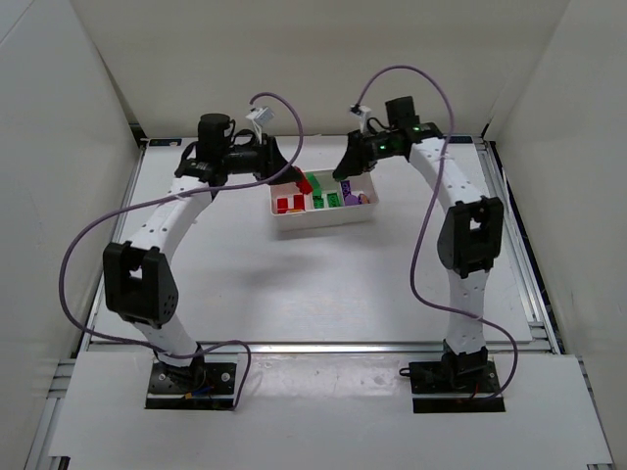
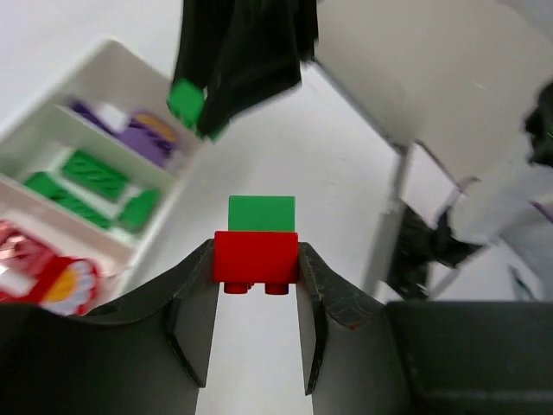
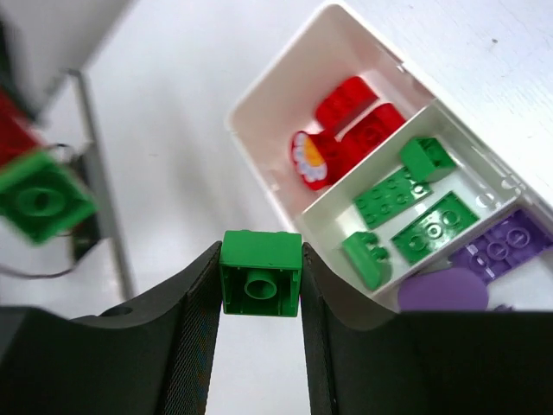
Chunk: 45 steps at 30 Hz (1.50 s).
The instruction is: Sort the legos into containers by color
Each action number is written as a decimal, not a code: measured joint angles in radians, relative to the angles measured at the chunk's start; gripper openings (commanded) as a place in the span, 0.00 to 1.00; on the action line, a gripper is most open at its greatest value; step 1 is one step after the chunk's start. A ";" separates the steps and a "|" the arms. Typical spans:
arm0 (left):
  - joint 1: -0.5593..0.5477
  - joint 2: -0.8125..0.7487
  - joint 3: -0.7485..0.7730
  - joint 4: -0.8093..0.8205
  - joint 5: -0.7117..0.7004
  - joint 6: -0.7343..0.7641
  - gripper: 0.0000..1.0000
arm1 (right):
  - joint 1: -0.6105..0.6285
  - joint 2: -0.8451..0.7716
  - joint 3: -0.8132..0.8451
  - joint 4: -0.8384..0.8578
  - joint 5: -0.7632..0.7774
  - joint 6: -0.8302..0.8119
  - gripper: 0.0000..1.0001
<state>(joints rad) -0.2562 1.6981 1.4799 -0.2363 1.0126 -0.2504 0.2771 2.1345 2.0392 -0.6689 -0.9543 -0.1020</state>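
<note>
White plastic three-compartment tray (image 1: 323,222) on the counter (image 1: 294,289) holds red, green and purple legos (image 1: 315,184). Above its far side, the left end effector (image 2: 256,259) clamps a red brick (image 2: 256,256) with a green brick (image 2: 261,213) stuck on top; the right end effector (image 3: 260,275) pinches a lone green brick (image 3: 261,273). Light, rigid, slick plastic: flat side walls likely grip best.

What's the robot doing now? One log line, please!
left gripper: shut on red-green pair | right gripper: shut on green brick | tray: red bricks, green bricks, purple bricks in separate compartments
</note>
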 measured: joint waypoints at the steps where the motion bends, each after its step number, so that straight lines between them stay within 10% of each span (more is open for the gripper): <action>1: 0.006 -0.021 0.003 -0.020 -0.051 0.021 0.23 | 0.034 0.019 0.023 -0.007 0.062 -0.009 0.00; 8: 0.032 -0.066 0.008 -0.084 -0.236 0.093 0.25 | 0.153 0.153 0.113 -0.012 0.289 -0.037 0.01; 14: 0.044 -0.066 0.008 -0.105 -0.276 0.105 0.26 | 0.148 0.233 0.126 -0.024 0.412 -0.069 0.58; 20: 0.051 -0.066 0.008 -0.098 -0.268 0.108 0.27 | 0.147 0.238 0.124 -0.032 0.457 -0.092 0.89; 36: 0.124 0.040 -0.001 0.045 0.077 0.027 0.28 | 0.027 0.121 0.124 0.063 -0.367 -0.027 0.87; 45: 0.116 0.158 0.046 0.122 0.245 -0.066 0.28 | 0.027 0.119 0.145 0.042 -0.494 -0.001 0.89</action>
<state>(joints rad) -0.1398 1.8557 1.5261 -0.1143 1.2575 -0.3164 0.3038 2.2536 2.1845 -0.6270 -1.4483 -0.1032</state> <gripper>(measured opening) 0.477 0.887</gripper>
